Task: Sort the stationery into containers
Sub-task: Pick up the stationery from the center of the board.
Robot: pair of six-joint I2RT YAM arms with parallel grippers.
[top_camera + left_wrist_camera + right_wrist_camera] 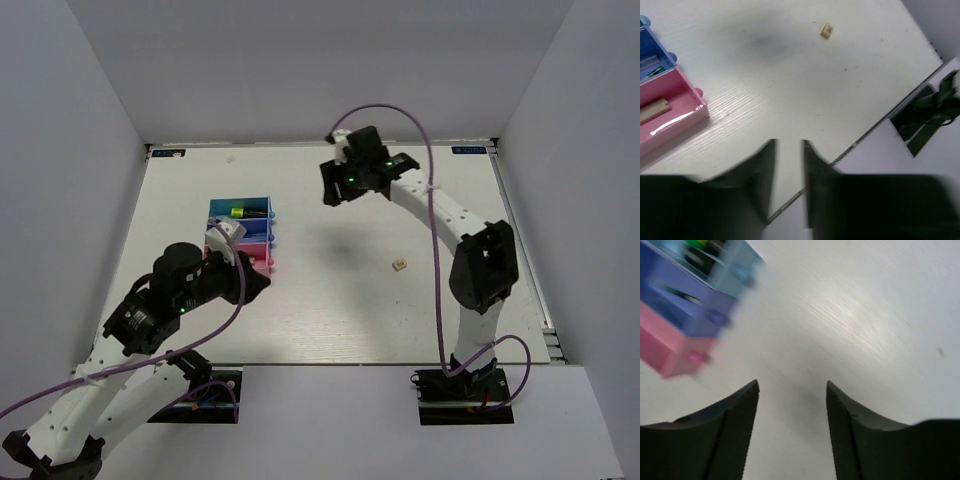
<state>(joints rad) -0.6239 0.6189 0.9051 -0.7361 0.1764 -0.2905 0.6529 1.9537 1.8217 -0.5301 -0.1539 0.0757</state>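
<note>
Three trays stand side by side left of centre: light blue (256, 207), dark blue (257, 230) and pink (258, 262). A highlighter with a yellow-green end (238, 211) lies in the light blue tray. A small cream piece (400, 265) lies alone on the table and also shows in the left wrist view (827, 31). My left gripper (262, 284) hovers just in front of the pink tray (675, 117), jaws slightly apart and empty (789, 150). A tan oblong piece (652, 110) lies in that tray. My right gripper (333, 193) is open and empty (792, 387), raised to the right of the trays (685, 310).
Thin pens (651, 70) lie in the dark blue tray (652, 47). White walls enclose the table on the left, back and right. The table's near edge (875, 131) runs close under my left gripper, with the right arm's base mount (927, 117) beyond it.
</note>
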